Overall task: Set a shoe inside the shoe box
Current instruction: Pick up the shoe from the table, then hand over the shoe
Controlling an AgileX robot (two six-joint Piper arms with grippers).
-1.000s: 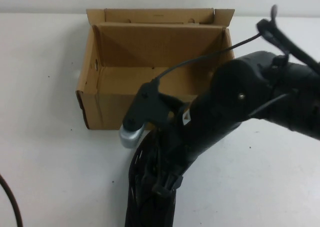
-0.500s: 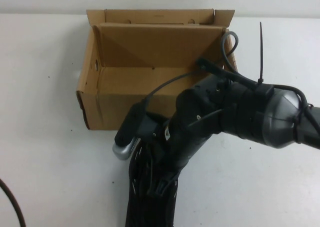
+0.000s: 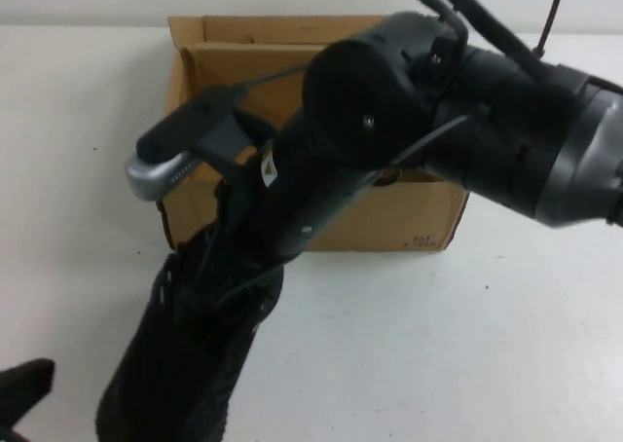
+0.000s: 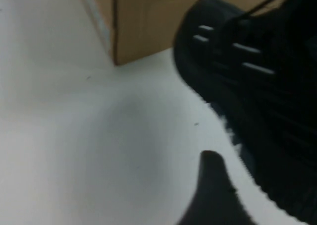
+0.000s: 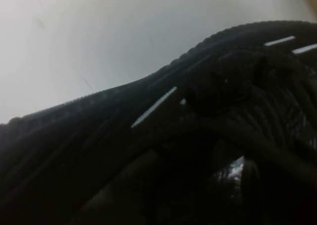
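Nearest the robot, bottom-left corner: left gripper [image 3: 24, 388] sits high over the table [image 3: 467, 345], just beside the shoe [image 3: 185, 354]. Only one finger [image 4: 213, 195] shows, so can't tell if it's apart or together. Shoe hangs tilted w/ its toe toward the box [image 3: 389, 213], still outside it. Right gripper [image 3: 229, 257] is clamped on the shoe's laced top. Box sits behind, open, mostly hidden by the right arm [image 3: 467, 121].

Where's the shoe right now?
In the high view the shoe sits low on the robot's left, just in front of the shoe box, not inside, with the right claw shut on its upper.
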